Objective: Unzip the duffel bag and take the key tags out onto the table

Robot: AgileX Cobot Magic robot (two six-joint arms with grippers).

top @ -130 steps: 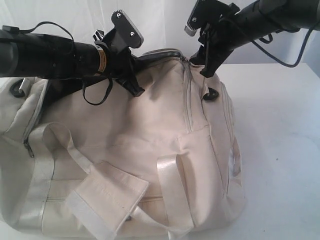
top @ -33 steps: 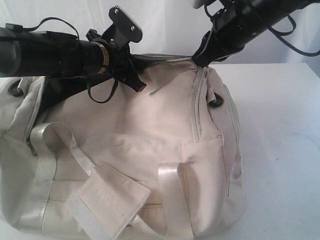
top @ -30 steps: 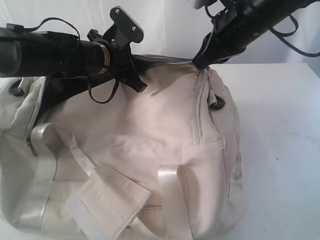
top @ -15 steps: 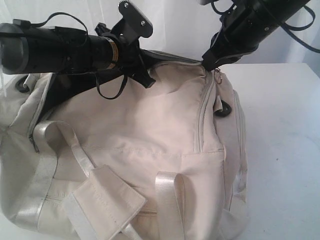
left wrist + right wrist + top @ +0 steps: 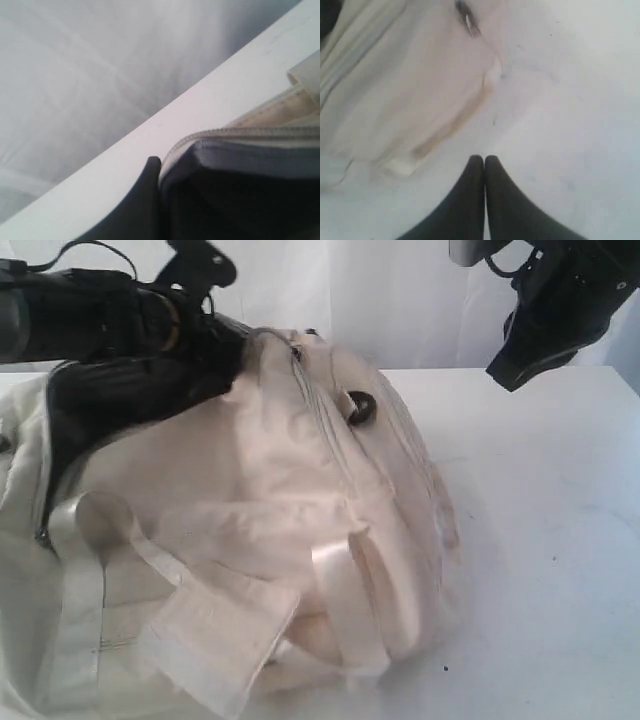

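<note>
The duffel bag [image 5: 250, 500] at left of frame looks unzipped, dark lining [image 5: 110, 405] gaping upper left. The left gripper [image 5: 155, 167] sits at the zip edge [image 5: 235, 132]; I cannot tell whether it grips. The right gripper [image 5: 484, 161], closed and empty, hangs upper right above the table [image 5: 540, 540]. The key tags are unseen, not yet out.

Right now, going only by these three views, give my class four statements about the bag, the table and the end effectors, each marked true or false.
1. The right end effector is shut with nothing between its fingers. True.
2. Coloured plastic key tags lie on the flat white table. False: no key tags are in view.
3. The right end effector touches the cream fabric duffel bag. False: it hangs clear of the bag, over the table.
4. Dark grey lining shows at the bag's zipper edge. True.
</note>
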